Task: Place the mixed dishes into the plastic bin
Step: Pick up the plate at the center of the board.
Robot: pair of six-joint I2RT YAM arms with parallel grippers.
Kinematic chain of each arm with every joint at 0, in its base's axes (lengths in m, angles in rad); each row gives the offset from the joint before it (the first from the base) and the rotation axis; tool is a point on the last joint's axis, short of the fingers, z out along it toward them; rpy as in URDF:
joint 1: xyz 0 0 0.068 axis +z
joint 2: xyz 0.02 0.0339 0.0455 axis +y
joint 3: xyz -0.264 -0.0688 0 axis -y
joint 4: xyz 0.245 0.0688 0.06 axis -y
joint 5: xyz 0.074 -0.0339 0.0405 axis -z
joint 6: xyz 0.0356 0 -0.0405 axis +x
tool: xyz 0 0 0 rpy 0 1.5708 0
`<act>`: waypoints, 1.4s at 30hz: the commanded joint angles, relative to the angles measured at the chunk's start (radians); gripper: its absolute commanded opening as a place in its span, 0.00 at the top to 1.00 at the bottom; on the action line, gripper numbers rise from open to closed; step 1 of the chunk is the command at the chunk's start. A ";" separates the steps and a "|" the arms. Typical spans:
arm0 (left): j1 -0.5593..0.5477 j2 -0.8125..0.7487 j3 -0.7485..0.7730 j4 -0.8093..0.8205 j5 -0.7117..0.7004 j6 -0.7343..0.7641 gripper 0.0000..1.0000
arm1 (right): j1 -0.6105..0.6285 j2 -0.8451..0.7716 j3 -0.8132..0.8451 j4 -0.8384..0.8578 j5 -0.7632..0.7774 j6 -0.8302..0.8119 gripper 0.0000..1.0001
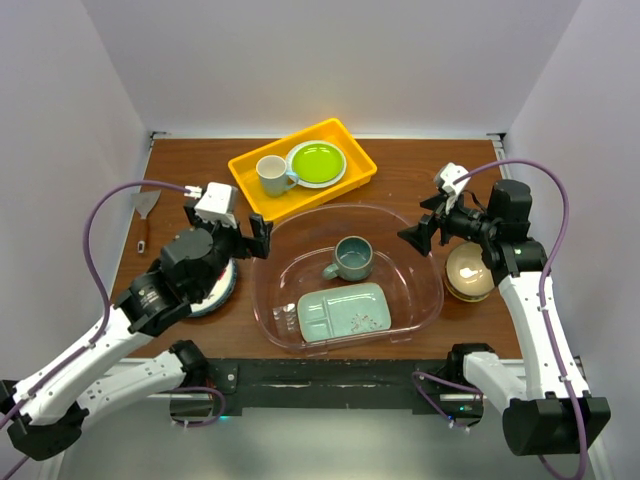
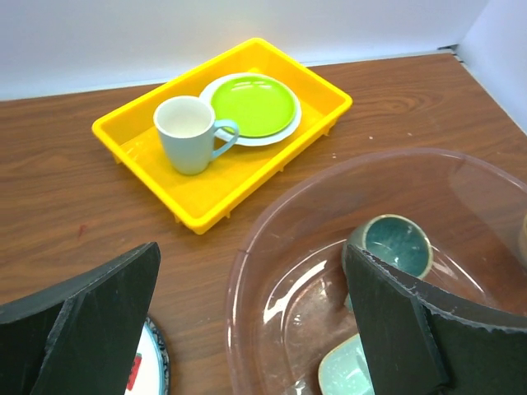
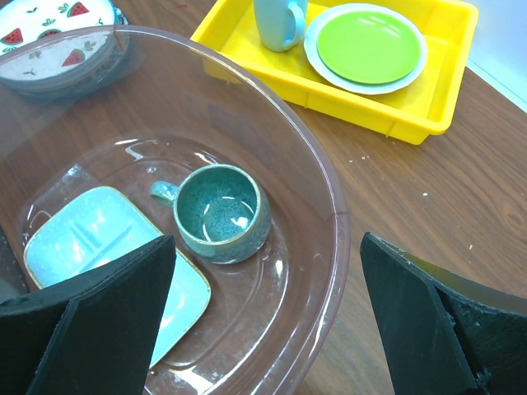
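Brown wooden tabletop (image 1: 400, 165), white walls (image 1: 300, 60) close around; the left tool (image 1: 250, 240) gapes wide, empty, at the 10 o'clock rim of the plastic bin (image 1: 295, 262), the right tool (image 1: 422, 232) equally wide at 2 o'clock. Inside the clear pinkish bin: speckled teal mug (image 1: 352, 258), mint-green divided tray (image 1: 345, 312). Stacked plates (image 1: 224, 287) lie at 9 o'clock, tan bowl (image 1: 468, 272) at 3; yellow tray (image 1: 245, 174) crowds 12.

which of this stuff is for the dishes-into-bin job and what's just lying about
For the job: plastic bin, teal mug, mint divided tray, watermelon plate, tan bowl.
Lying about: yellow tray, white mug, lime-green plate, scraper.
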 commanded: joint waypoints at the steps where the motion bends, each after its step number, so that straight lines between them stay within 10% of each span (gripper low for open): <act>1: 0.047 0.021 -0.006 0.004 -0.035 -0.039 0.00 | -0.005 -0.002 0.015 0.012 0.002 -0.013 0.01; 29: 0.366 0.107 -0.041 -0.080 -0.052 -0.276 0.00 | -0.004 -0.003 0.023 0.001 -0.004 -0.019 0.01; 42: 0.449 0.490 -0.026 -0.217 0.009 -0.491 0.07 | -0.005 -0.005 0.027 -0.009 -0.009 -0.027 0.01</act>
